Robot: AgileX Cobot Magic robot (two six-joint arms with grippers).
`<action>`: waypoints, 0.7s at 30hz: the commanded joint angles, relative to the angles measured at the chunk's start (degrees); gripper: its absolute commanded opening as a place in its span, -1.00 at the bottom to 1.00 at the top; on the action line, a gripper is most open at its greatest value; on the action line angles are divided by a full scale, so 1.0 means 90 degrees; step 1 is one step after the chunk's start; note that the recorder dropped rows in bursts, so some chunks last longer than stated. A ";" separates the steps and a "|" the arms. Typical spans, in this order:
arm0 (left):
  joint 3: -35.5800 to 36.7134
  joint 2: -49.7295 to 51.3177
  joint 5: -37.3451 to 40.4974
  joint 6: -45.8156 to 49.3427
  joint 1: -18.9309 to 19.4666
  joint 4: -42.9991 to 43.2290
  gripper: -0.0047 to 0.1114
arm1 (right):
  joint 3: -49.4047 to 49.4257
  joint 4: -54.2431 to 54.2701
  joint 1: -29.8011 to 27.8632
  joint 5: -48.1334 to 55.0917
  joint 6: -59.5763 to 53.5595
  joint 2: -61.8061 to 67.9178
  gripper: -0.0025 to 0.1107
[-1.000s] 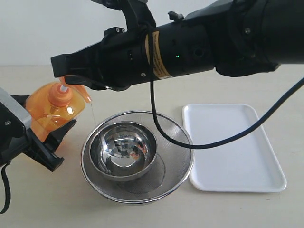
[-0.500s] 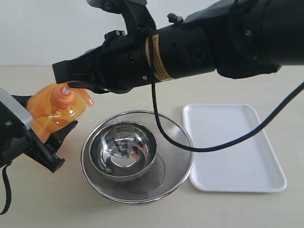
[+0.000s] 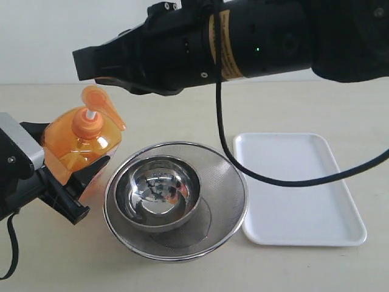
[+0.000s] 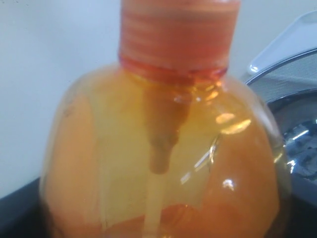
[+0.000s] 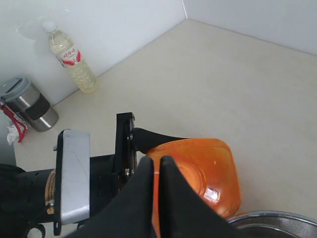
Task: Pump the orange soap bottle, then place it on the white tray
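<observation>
1. The tall translucent orange soap bottle [image 3: 79,149] stands at the left side of the pale desk [image 3: 182,115], just beside a round steel mesh strainer [image 3: 226,213]. Its orange pump head [image 3: 97,104] is raised on a white stem.
2. The left fingers [image 3: 85,176] are spread about two-thirds apart and clasp the bottle's body on both sides. I cannot tell whether the bottle's base touches the desk.
3. The right fingers [image 3: 91,61] are pressed fully together and hold nothing. They hang above the pump head, apart from it.
4. A shiny steel bowl [image 3: 158,191] sits inside the strainer.
5. The flat white rectangular tray [image 3: 304,201] lies just right of the strainer, well apart from the bottle.
</observation>
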 commanded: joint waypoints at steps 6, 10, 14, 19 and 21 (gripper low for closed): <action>-0.0005 -0.0027 0.0048 -0.0151 -0.0033 0.0024 -0.84 | 0.0026 -0.0026 0.0012 -0.0200 0.0087 0.0784 -0.96; -0.0005 -0.0027 0.0048 -0.0151 -0.0033 0.0024 -0.84 | 0.0026 -0.0026 0.0012 -0.0251 0.0087 0.1014 -0.96; -0.0005 -0.0027 0.0048 -0.0182 -0.0033 0.0055 -0.84 | 0.0026 -0.0026 0.0036 -0.0291 0.0087 0.1081 -0.96; -0.0005 -0.0027 0.0048 -0.0202 -0.0033 0.0078 -0.84 | 0.0026 -0.0026 0.0036 -0.0321 0.0075 0.1081 -0.96; -0.0005 -0.0027 0.0048 -0.0215 -0.0033 0.0099 -0.84 | 0.0026 -0.0026 0.0036 -0.0348 0.0063 0.1130 -0.96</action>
